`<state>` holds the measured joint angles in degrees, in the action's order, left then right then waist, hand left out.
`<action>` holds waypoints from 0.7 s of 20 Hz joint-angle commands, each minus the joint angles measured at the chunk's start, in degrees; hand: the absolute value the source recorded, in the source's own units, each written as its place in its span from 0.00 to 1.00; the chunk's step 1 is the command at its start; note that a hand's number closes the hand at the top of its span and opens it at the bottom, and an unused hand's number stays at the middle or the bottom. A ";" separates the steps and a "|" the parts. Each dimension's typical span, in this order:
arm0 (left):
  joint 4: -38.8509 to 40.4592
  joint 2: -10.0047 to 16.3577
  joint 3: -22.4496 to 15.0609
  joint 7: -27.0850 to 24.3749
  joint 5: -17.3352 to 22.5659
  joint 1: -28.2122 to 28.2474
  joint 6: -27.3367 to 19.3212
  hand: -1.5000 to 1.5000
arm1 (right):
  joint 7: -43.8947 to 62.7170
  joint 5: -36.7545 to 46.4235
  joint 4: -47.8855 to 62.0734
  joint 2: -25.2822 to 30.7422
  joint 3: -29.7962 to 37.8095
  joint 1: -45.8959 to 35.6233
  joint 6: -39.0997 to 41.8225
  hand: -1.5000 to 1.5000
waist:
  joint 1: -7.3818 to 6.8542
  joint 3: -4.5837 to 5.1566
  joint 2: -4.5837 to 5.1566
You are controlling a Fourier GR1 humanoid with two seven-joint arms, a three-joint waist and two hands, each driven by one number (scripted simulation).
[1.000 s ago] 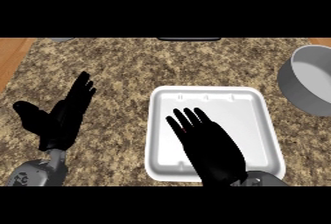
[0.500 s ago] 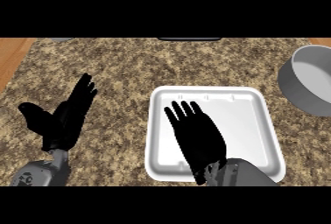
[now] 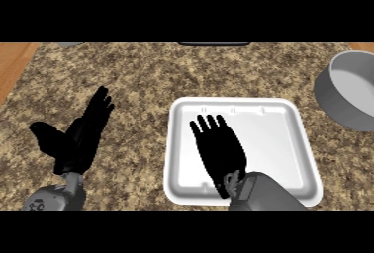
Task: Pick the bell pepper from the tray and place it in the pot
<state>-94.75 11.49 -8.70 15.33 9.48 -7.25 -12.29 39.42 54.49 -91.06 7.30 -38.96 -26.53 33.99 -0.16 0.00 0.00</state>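
Stretching flat over the left half of the white, rounded-square plastic tray [image 3: 285, 143], the black right hand [image 3: 221, 158] is seen with its fingers [image 3: 208, 129] straight and released, pointed toward 12 o'clock, with nothing grasped. The bell pepper is not shown on the bare part of the tray; whether it is hidden beneath the fingers cannot be told. The grey round metal pot [image 3: 349, 91] is placed at 2 o'clock from the tray, apart from it. At 9 o'clock, the black left hand [image 3: 76, 141] is held open over the speckled stone surface [image 3: 146, 69], fingers up.
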 commanded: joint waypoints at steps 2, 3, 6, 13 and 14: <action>-0.35 -0.39 1.87 1.85 -0.79 -1.28 0.51 0.50 | 3.18 3.73 -0.16 -3.08 -0.24 1.10 5.06 0.00 | 0.11 0.00 -0.06; -2.25 0.24 2.07 1.67 -0.30 1.05 1.99 0.50 | -1.73 4.08 3.24 -0.75 1.75 1.54 1.70 0.00 | -0.03 0.00 -0.03; -4.14 -0.47 2.07 3.58 -0.31 1.67 1.46 0.50 | -3.50 6.90 9.40 -1.12 2.22 -1.09 0.12 0.00 | -0.22 0.00 -0.01; -2.56 -2.08 3.78 4.44 -1.42 -1.37 2.89 0.50 | -6.39 11.19 13.37 -3.71 4.25 0.84 -1.38 0.00 | -0.01 -0.01 0.00; -4.73 -2.51 2.52 3.00 -3.18 2.48 2.68 0.50 | -8.28 11.29 9.66 -1.58 4.46 2.19 0.43 0.00 | -0.01 -0.01 -0.04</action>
<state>-96.57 9.96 -5.58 17.48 7.94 -6.75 -9.30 34.33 63.95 -81.22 4.40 -35.69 -25.87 34.70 -0.17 0.00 -0.01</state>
